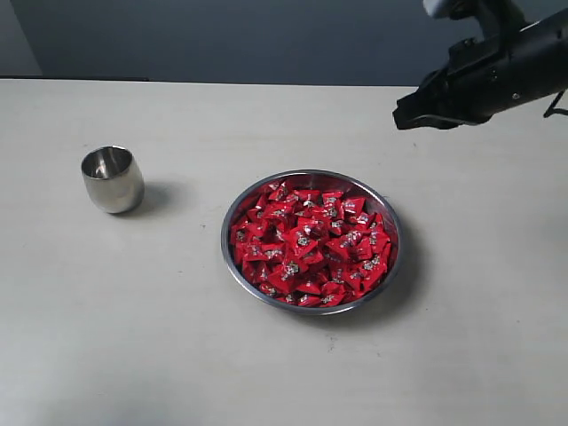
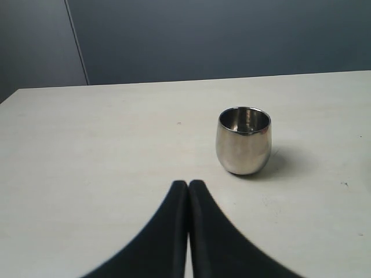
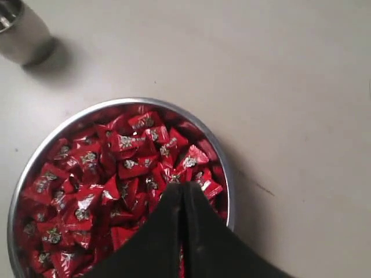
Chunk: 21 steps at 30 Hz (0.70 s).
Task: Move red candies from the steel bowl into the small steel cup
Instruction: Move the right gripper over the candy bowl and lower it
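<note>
The steel bowl [image 1: 232, 266] sits mid-table, heaped with red candies [image 1: 311, 244]. The small steel cup [image 1: 113, 179] stands upright and empty to its left. My right gripper [image 1: 401, 115] hangs shut above the table, behind and to the right of the bowl, holding nothing. In the right wrist view the shut right gripper [image 3: 183, 186] hovers over the candies [image 3: 110, 185] in the bowl [image 3: 35, 156], with the cup [image 3: 20, 32] at the corner. In the left wrist view my left gripper [image 2: 188, 184] is shut and empty, high over the table, a short way from the cup [image 2: 243, 142].
The pale table [image 1: 133, 337] runs to a dark wall [image 1: 266, 40] at the back. The right arm [image 1: 506, 71] reaches in from the upper right of the exterior view.
</note>
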Each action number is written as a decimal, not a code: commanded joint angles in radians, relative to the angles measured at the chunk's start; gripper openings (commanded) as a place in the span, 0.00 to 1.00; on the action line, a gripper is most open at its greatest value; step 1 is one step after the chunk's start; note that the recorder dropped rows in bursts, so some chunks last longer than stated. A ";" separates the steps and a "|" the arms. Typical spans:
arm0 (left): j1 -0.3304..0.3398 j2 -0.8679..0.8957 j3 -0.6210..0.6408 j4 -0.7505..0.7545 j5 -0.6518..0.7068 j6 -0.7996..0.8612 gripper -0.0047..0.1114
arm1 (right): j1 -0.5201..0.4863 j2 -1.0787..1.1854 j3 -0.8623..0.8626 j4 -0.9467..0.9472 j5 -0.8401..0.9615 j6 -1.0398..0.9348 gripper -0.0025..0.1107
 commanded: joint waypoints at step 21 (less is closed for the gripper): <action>0.001 -0.004 0.004 -0.002 -0.002 -0.002 0.04 | 0.241 0.150 -0.012 -0.355 -0.070 0.373 0.38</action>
